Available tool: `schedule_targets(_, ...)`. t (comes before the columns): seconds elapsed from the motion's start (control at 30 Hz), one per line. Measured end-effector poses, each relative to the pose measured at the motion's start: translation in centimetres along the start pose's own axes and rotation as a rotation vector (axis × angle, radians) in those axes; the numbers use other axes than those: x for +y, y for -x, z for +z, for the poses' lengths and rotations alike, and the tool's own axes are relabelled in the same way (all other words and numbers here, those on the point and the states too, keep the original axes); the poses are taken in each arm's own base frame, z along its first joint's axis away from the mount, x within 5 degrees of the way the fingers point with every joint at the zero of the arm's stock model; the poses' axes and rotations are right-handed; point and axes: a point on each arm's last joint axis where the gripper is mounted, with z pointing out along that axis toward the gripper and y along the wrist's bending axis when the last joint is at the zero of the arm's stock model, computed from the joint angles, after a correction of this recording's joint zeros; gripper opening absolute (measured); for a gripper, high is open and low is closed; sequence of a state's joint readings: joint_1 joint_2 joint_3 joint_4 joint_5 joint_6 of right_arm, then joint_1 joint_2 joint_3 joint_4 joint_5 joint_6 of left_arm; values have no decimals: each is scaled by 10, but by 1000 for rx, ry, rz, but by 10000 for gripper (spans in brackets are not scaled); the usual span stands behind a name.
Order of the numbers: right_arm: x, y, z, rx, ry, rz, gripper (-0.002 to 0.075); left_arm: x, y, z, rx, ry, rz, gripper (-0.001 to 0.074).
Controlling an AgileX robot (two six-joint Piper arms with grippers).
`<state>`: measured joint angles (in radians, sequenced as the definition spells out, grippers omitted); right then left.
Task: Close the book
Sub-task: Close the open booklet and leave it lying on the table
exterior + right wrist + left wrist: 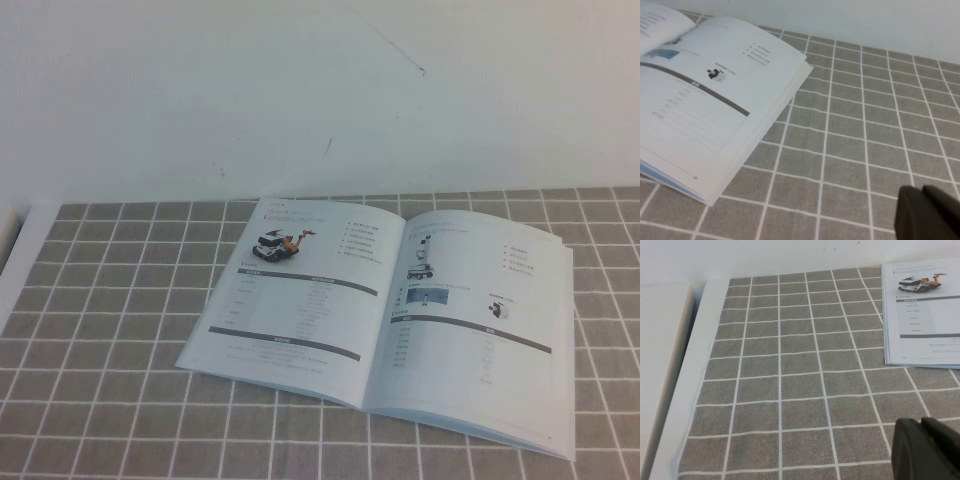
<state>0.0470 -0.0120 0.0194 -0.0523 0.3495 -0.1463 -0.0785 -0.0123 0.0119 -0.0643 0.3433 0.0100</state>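
Note:
An open book with white printed pages lies flat on the grey checked cloth, right of centre in the high view. Neither gripper shows in the high view. In the left wrist view, the left gripper hovers low over bare cloth, with its dark fingers pressed together and nothing between them. The book's left page lies well ahead of it. My right gripper is likewise shut on nothing above the cloth. It is apart from the book's right page and that page's outer edge.
A white wall rises behind the table. On the left, the cloth ends at a white table border, with a pale raised surface beyond it. Bare cloth lies to the right of the book.

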Motion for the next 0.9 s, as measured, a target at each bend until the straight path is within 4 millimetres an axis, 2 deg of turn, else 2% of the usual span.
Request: schedule_targets(0.9,0,0,0,0,0,0,-3,1,0,0,0,12,31,-4)
